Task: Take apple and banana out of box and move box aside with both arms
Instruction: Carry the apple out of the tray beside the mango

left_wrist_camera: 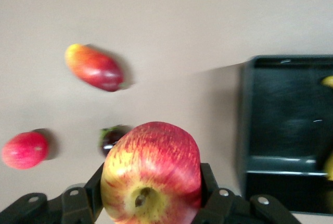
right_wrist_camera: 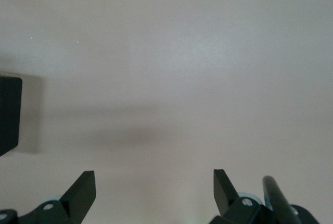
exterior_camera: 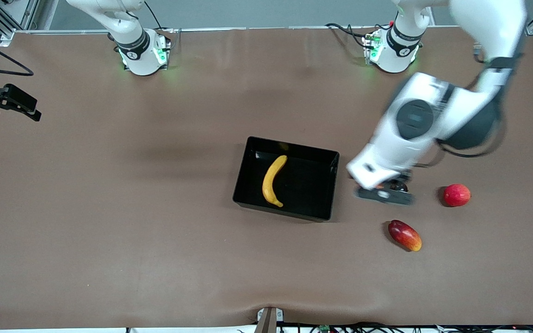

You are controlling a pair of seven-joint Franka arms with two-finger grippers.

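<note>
The red apple (left_wrist_camera: pixel 151 172) with yellow streaks is clamped between the left gripper's fingers (left_wrist_camera: pixel 208 179), stem dimple toward the camera. My left gripper (exterior_camera: pixel 384 192) is shut on it and hangs over the table beside the black box (exterior_camera: pixel 289 144), toward the left arm's end. The arm hides most of the apple in the front view. The yellow banana (exterior_camera: pixel 273 180) lies inside the box (left_wrist_camera: pixel 247 130). My right gripper (exterior_camera: pixel 16 101) waits open over bare table at the right arm's end, and nothing is between its fingers (right_wrist_camera: pixel 86 182).
A pinkish-red round fruit (exterior_camera: pixel 457 194) (left_wrist_camera: pixel 25 150) and an oblong red-orange mango (exterior_camera: pixel 405 235) (left_wrist_camera: pixel 94 67) lie on the table toward the left arm's end of the box. A small dark fruit (left_wrist_camera: pixel 112 138) sits under the left gripper.
</note>
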